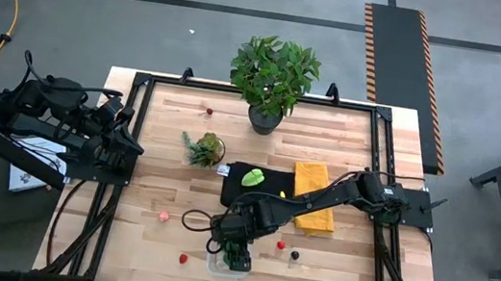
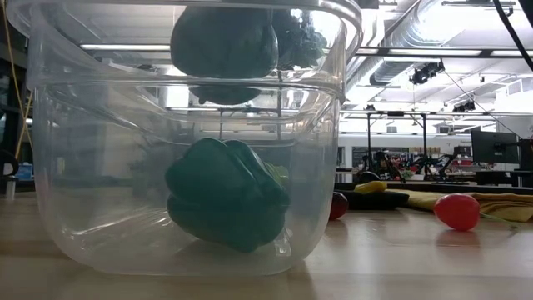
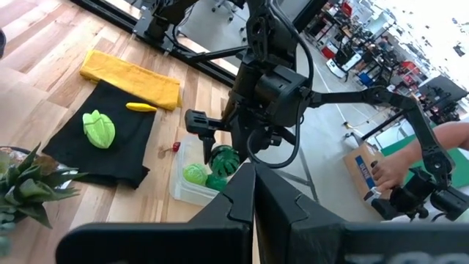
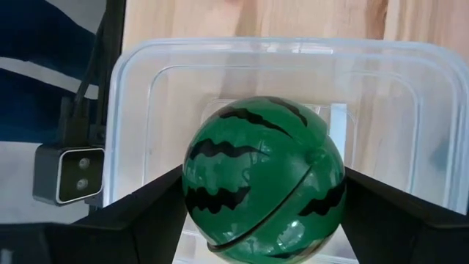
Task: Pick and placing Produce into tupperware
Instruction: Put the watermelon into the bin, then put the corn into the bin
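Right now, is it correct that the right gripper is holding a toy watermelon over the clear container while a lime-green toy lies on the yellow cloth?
Not quite: the lime-green toy lies on the black cloth, beside the yellow cloth, as the high view shows. The rest holds: the right gripper has the toy watermelon over the clear container.

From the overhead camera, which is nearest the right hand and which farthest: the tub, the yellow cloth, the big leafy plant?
1. Tub: directly under the right hand, at the table's front edge.
2. Yellow cloth: farther back, toward the right side.
3. Leafy plant: farthest, at the back edge.
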Controlling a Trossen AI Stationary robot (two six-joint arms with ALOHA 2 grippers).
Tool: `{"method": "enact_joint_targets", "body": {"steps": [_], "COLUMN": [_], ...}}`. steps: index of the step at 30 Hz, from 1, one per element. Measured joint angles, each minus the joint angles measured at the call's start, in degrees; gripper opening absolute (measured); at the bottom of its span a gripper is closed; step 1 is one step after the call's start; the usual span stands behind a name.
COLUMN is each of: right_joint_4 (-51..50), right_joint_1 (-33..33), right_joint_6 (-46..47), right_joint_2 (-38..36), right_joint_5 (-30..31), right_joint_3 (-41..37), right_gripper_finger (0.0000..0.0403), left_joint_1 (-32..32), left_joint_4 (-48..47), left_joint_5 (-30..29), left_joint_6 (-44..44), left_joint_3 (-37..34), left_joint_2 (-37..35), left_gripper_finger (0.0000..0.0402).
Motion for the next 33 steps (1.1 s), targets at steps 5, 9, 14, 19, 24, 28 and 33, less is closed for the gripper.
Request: {"method": "enact_joint_targets", "body": {"steps": [5,9,14,19,24,28,33], "right_joint_4": [0.04,0.04,0.02,-0.07,0.03,0.71,0.74], "right_joint_1": [-0.11,-0.14,-0.26,-0.26,-0.26,-0.63,-1.52], "right_joint_6": [0.07,0.31,1.26,1.18,0.98,1.43,2.97], "right_joint_2": [0.00,0.01,0.02,0.02,0.02,0.02,0.02], "right_joint_5": [-1.52,-1.98,-2.13,-0.91,-0.82,-0.92,-1.91], "right_joint_3": [0.00,0.00,0.00,0.00,0.00,0.00,0.00], "right_gripper_finger": [0.0305,0.0306,0.0332,0.0363,0.0363,0.0353,0.0329], "left_joint_1": [-0.01,-0.02,-0.02,0.00,-0.02,-0.02,0.00], "left_joint_4": [-0.30,-0.74,-0.88,-0.90,-0.99,-0.99,-0.99], "left_joint_5": [0.00,0.00,0.00,0.00,0.00,0.00,0.00], "left_joint_6": [0.00,0.00,0.00,0.56,0.66,0.66,0.66], "left_joint_3": [0.00,0.00,0.00,0.00,0.00,0.00,0.00], "left_joint_2": [0.00,0.00,0.00,0.00,0.00,0.00,0.00], "left_gripper_finger": [0.0001,0.0001,0.0001,0.0001,0.0001,0.0001,0.0001]}}
